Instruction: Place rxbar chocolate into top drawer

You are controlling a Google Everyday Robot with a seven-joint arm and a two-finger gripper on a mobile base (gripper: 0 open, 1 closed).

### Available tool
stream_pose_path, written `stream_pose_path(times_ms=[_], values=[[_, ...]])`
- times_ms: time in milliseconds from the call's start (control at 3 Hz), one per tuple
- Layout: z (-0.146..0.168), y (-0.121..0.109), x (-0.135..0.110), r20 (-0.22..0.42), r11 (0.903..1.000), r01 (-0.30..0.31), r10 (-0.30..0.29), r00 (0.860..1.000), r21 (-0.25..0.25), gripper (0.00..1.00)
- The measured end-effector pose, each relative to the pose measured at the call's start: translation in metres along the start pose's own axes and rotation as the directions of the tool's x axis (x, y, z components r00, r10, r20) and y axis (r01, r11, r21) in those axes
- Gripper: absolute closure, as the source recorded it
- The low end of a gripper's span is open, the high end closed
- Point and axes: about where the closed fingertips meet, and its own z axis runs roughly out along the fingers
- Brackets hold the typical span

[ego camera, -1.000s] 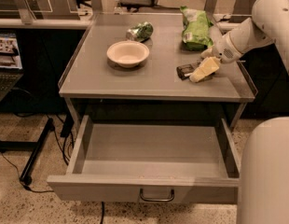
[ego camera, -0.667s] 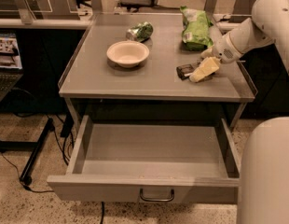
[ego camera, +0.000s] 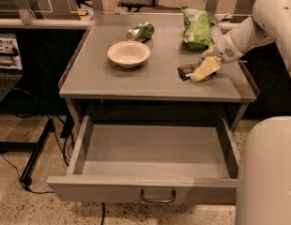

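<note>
Rxbar choc. (ego camera: 184, 70) partly under hand (ego camera: 202, 72)

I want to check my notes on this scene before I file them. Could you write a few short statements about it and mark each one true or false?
1. The top drawer is pulled open. True.
2. The rxbar chocolate lies inside the drawer. False: it lies on the table, and nothing is visible inside the drawer.
3. The bowl stands on the table, further toward the picture's left than the bar. True.
4. The gripper hangs over the open drawer. False: it is down at the tabletop, at the bar's right end.
5. The green chip bag lies in the bowl. False: it lies on the table behind the bar.
</note>
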Motion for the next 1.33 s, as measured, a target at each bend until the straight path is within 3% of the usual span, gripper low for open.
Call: stream_pose_path(times_ms=[667, 1000, 1333], values=[[-0.010, 0.001, -0.008, 0.001, 1.0000, 0.007, -0.007, 1.000, -0.002, 1.00], [-0.016, 0.014, -0.019, 0.012, 0.9926, 0.116, -0.116, 0.993, -0.037, 1.00], [-0.039, 0.039, -0.016, 0.044, 0.9740, 0.222, -0.220, 0.974, -0.043, 1.00]])
